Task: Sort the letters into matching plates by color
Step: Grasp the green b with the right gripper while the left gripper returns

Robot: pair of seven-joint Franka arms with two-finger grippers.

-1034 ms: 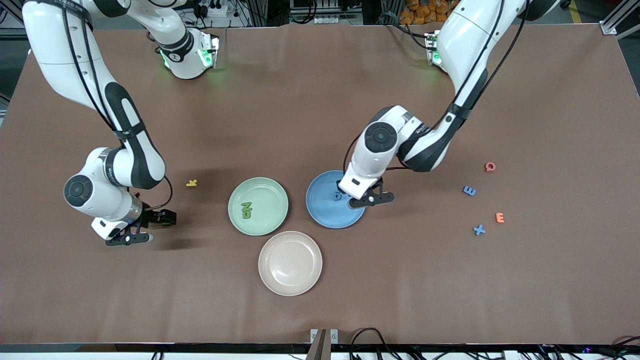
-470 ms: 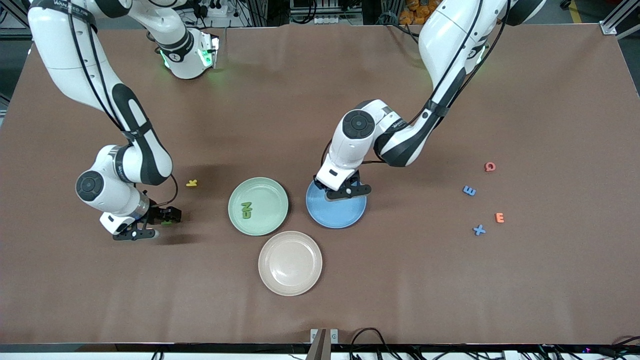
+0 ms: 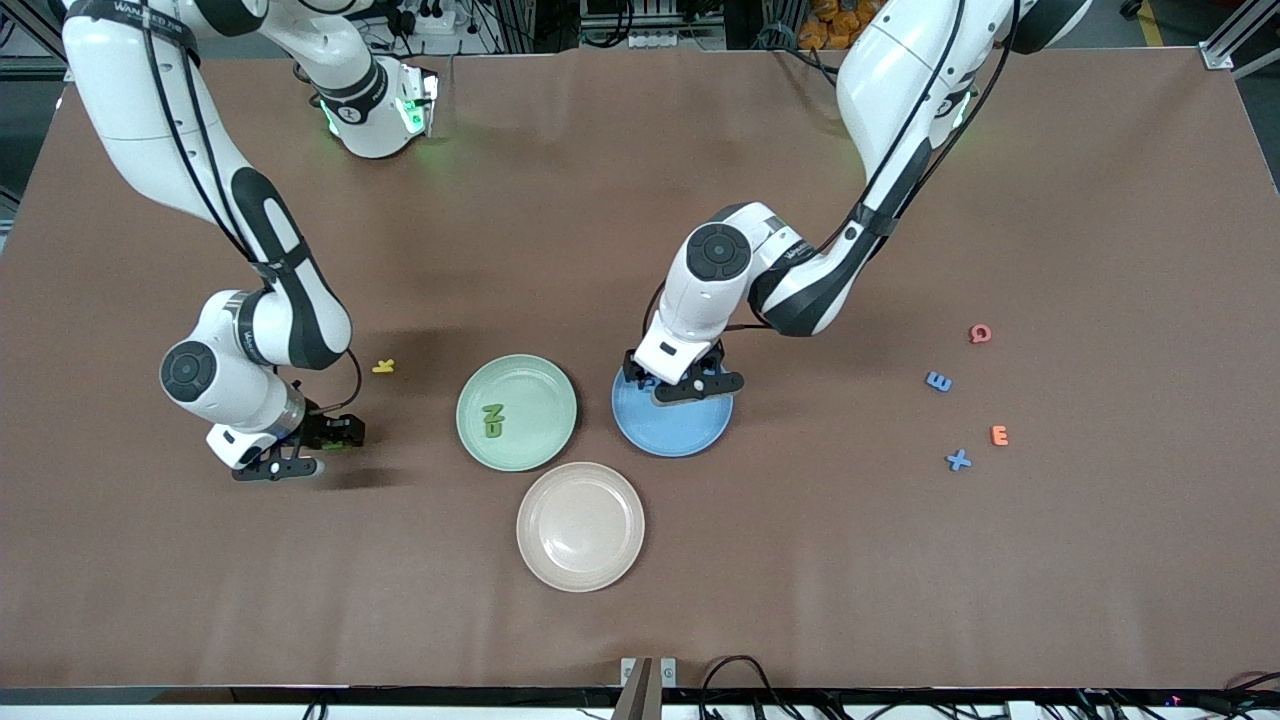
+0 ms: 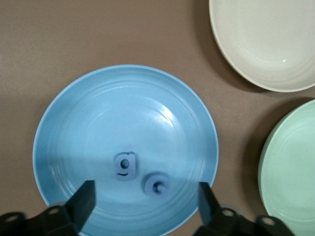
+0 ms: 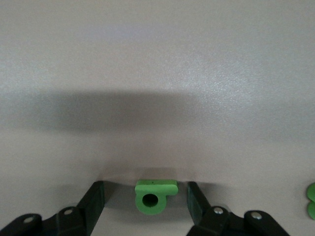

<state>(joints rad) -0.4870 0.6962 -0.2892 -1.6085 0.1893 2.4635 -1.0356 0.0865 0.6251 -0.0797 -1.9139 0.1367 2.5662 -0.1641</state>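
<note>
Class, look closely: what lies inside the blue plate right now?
In the blue plate lie two blue letters, close together, under the left gripper with its jaws open. In the front view that gripper covers them.

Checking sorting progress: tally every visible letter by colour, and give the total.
Green letters: 4
Blue letters: 4
Yellow letter: 1
Orange letter: 1
Red letter: 1
Total: 11
</note>
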